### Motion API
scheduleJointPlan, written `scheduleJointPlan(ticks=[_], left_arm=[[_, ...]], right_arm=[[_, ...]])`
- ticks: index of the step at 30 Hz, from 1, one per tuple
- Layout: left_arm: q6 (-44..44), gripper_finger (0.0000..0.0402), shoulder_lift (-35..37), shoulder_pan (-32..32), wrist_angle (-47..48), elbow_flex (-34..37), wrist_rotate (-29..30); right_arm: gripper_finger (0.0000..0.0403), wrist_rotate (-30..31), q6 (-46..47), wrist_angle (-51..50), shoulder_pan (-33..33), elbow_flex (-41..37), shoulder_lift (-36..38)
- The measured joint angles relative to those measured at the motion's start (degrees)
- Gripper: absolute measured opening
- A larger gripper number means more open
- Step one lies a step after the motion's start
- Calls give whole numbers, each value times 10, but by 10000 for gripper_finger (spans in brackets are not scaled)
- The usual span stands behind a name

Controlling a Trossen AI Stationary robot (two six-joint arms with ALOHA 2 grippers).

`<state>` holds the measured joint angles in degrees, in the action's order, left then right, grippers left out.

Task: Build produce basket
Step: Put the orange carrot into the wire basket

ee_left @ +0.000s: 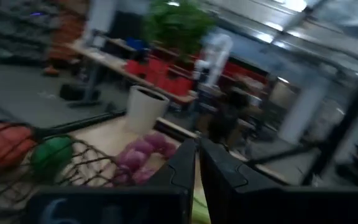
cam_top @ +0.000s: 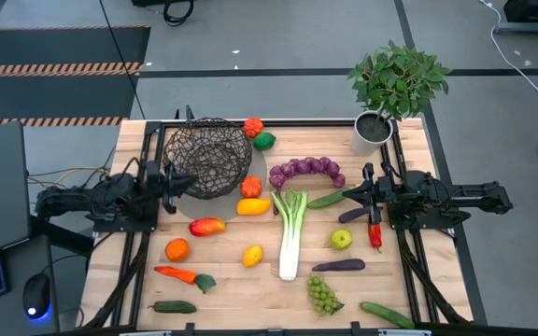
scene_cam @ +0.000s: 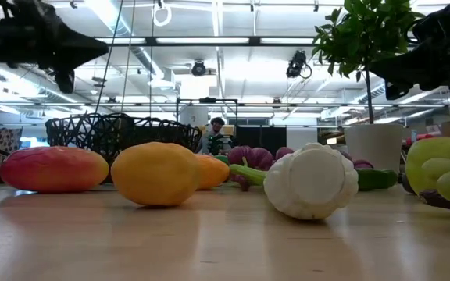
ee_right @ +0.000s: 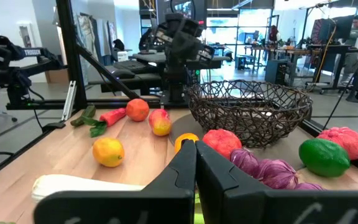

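The dark wire-mesh basket [cam_top: 208, 156] stands on its base at the table's far left, and nothing shows inside it. The produce lies spread over the wooden table: a leek [cam_top: 290, 233] in the middle, a string of purple onions [cam_top: 306, 170], green grapes [cam_top: 322, 295], a carrot [cam_top: 180, 274], an orange [cam_top: 176, 249], a lemon [cam_top: 252, 255], a green apple [cam_top: 341, 239] and an aubergine [cam_top: 338, 265]. My left gripper [cam_top: 191, 183] is shut and raised beside the basket's near left rim, tilted in its wrist view [ee_left: 197, 146]. At the right, my right gripper [cam_top: 348, 194] is shut, level and holds nothing [ee_right: 196, 146].
A white pot with a leafy plant [cam_top: 374, 131] stands at the far right corner. Peppers [cam_top: 253, 127] [cam_top: 264, 141] lie right of the basket, cucumbers [cam_top: 174, 306] [cam_top: 388, 315] near the front edge, and a red chilli [cam_top: 375, 233] under the right arm. Black frame rails [cam_top: 143, 271] run along both table sides.
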<state>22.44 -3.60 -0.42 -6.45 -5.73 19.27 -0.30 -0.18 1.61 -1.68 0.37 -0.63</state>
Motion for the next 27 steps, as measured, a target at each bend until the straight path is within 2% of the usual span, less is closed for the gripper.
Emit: scheduleJointPlan(ticks=[5, 10, 13, 16, 18, 22, 25, 27], left_arm=[[-51, 31, -78, 22, -4, -65, 2], [-76, 26, -215, 32, 1, -171, -5], [-141, 26, -305, 31, 40, -256, -45], [-221, 29, -381, 31, 99, -335, -69], [-232, 32, -420, 31, 101, -374, -70], [-185, 36, -476, 31, 102, -445, -70], [-152, 35, -495, 31, 102, -482, -70], [-138, 32, -502, 31, 100, -500, -70]], right_arm=[[10, 100, 1, 25, -1, 0, 0], [10, 249, 55, 153, -6, 2, 0], [10, 312, 34, 176, -15, 26, -2], [10, 309, 7, 176, -22, 62, -16], [10, 290, 13, 173, -24, 96, -44], [10, 250, 13, 122, -24, 206, -140], [10, 235, -7, 48, -26, 302, -241], [10, 235, 11, -14, -27, 373, -309]])
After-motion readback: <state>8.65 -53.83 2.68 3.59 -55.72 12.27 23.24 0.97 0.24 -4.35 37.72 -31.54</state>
